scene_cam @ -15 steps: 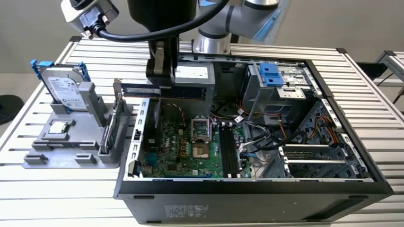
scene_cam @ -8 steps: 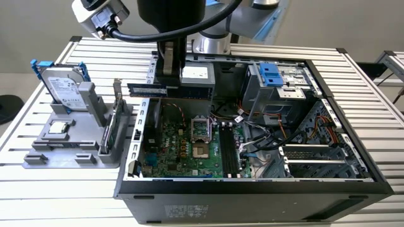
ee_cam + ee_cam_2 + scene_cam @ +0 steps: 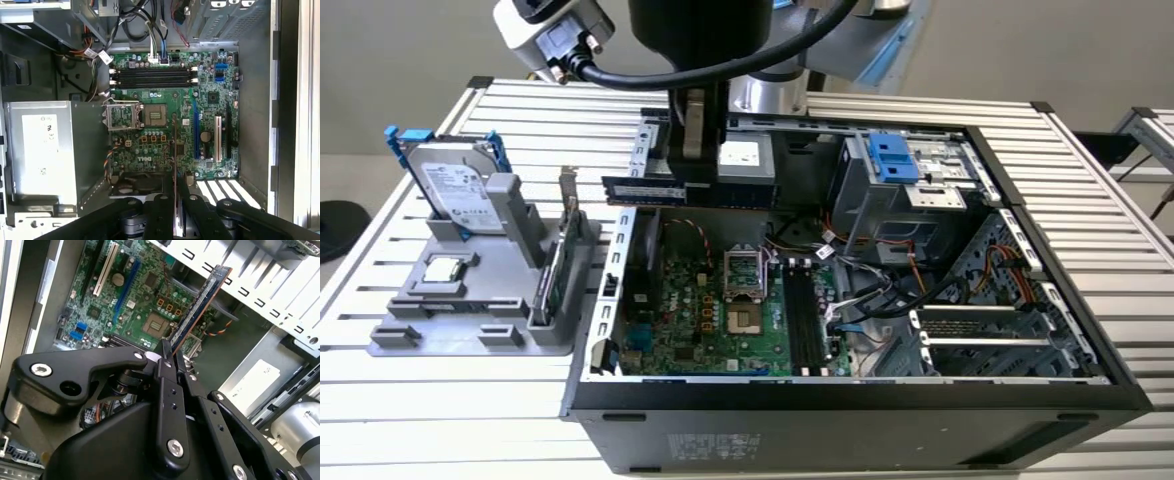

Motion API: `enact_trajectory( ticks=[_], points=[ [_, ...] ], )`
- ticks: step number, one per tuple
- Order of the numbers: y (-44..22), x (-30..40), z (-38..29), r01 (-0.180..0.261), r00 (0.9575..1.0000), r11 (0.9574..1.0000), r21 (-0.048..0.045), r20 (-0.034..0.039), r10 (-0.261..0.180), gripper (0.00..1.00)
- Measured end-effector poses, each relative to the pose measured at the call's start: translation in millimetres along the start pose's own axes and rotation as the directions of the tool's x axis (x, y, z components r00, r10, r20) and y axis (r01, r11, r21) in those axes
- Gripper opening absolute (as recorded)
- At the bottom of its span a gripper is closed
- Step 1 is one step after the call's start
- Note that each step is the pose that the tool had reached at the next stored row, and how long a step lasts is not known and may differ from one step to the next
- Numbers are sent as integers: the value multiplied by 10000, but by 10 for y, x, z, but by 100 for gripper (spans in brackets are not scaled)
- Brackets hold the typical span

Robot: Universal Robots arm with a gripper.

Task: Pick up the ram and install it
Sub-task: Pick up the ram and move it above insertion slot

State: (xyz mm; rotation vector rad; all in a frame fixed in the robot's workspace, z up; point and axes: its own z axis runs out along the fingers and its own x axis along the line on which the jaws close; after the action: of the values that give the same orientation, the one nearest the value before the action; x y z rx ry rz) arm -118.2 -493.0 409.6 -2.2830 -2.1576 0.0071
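Note:
The ram (image 3: 643, 190) is a dark blue stick. It hangs level above the rear edge of the open computer case (image 3: 854, 400), with my gripper (image 3: 698, 172) shut on the middle of it. In the second wrist view the ram (image 3: 200, 305) sticks out slantwise from the gripper (image 3: 169, 354) over the motherboard (image 3: 135, 300). In the first wrist view the ram (image 3: 175, 160) appears edge-on above the gripper (image 3: 176, 192). The black memory slots (image 3: 152, 78) lie at the far side of the board (image 3: 165, 135), past the processor socket (image 3: 150, 115); in the exterior view the slots (image 3: 803, 322) are nearer the case front.
A grey holder (image 3: 467, 325) at the exterior view's left carries a silver hard drive with blue bracket (image 3: 454, 185) and a small square processor chip (image 3: 444, 268). Inside the case are a power supply (image 3: 40, 150), a drive cage (image 3: 907, 170) and loose cables (image 3: 887, 290).

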Motion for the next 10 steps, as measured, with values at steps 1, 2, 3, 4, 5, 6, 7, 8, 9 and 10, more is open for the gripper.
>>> enact_trajectory(
  ticks=[1,2,3,4,5,6,7,8,9,10],
  points=[
    [14,1,0,0,10000,10000,0,0,0,0],
    [27,2,-1,0,10000,10000,0,1,0,0],
    [39,2,0,0,10000,10000,0,1,0,0],
    [52,3,0,0,10000,10000,0,0,0,0],
    [65,4,0,0,10000,10000,0,0,0,0],
    [78,4,0,0,10000,10000,0,0,0,0],
    [90,5,0,-1,10000,10000,-1,-1,1,0],
    [103,6,-1,-1,10000,10000,0,1,1,0],
    [117,7,0,-1,10000,10000,0,0,1,0],
    [130,7,-1,0,10000,10000,0,1,0,0]
  ],
)
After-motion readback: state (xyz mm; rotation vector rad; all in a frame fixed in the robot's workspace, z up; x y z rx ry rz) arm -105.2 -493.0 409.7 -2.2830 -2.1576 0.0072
